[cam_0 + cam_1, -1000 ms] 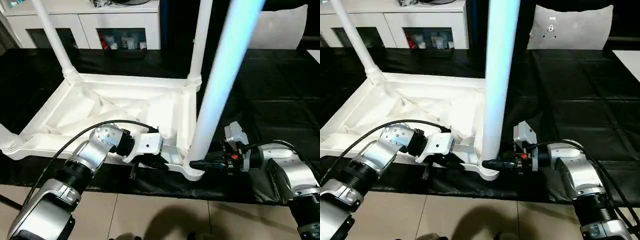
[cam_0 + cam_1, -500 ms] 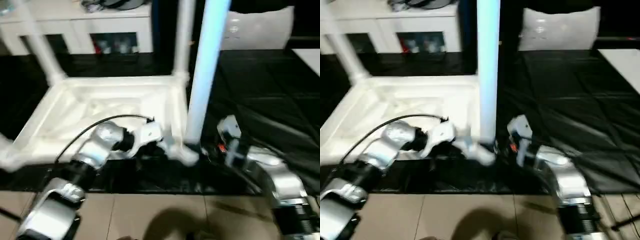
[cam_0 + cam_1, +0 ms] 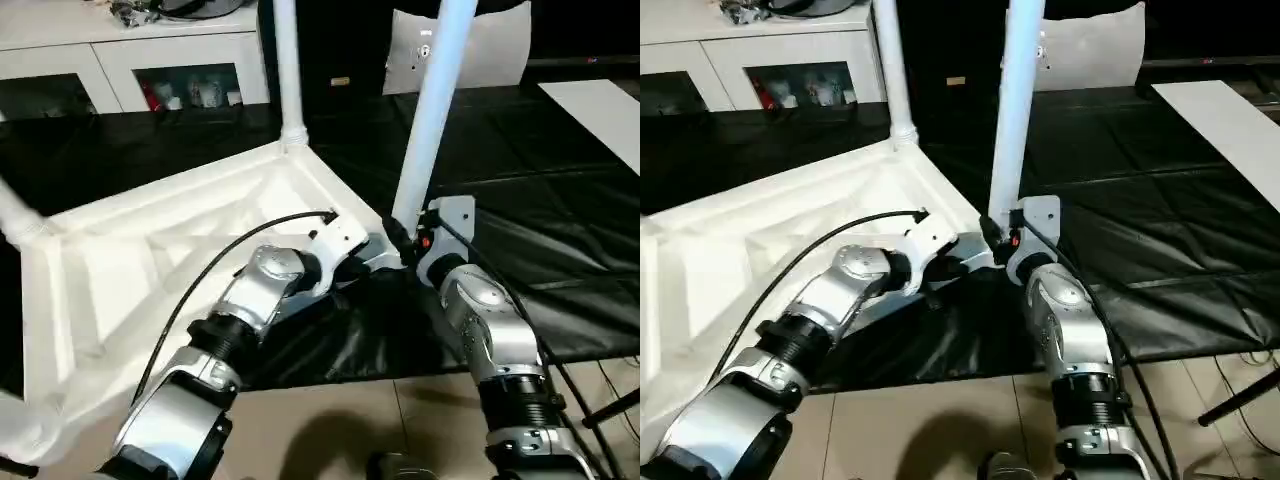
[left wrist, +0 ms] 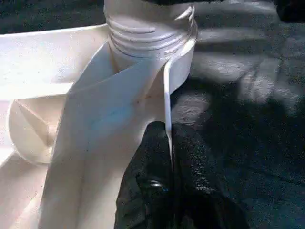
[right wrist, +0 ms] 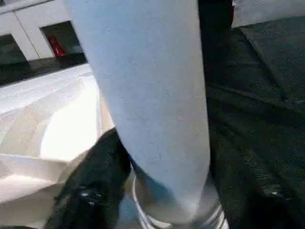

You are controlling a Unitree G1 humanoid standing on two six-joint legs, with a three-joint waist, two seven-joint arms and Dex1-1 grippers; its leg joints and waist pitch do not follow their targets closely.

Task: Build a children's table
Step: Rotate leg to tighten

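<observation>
The white table top (image 3: pixel 150 250) lies upside down on the black mat, ribs up and at an angle to the cabinet. Four white legs stand in its corner sockets: one at the far corner (image 3: pixel 287 60), one at the left (image 3: pixel 15 215), one at the near left corner, and one at the near right corner (image 3: pixel 432 110). My left gripper (image 3: pixel 372 256) is at that near right corner. In the left wrist view its black fingers (image 4: pixel 152 162) are shut on the thin rim wall beside the socket. My right gripper (image 3: pixel 400 238) grips the base of that corner's leg (image 5: pixel 152 95), with one finger (image 5: pixel 97 186) beside it.
The black mat (image 3: pixel 540 200) covers the raised work surface around the table. A white cabinet (image 3: pixel 150 60) stands at the back left, a white cushion (image 3: pixel 490 45) at the back right and a white board (image 3: pixel 600 105) at the right. Beige tiles (image 3: pixel 330 430) lie in front.
The camera has swung. The table top has also turned on the mat and now lies diagonal to the cabinet. Both grippers stay at the same corner.
</observation>
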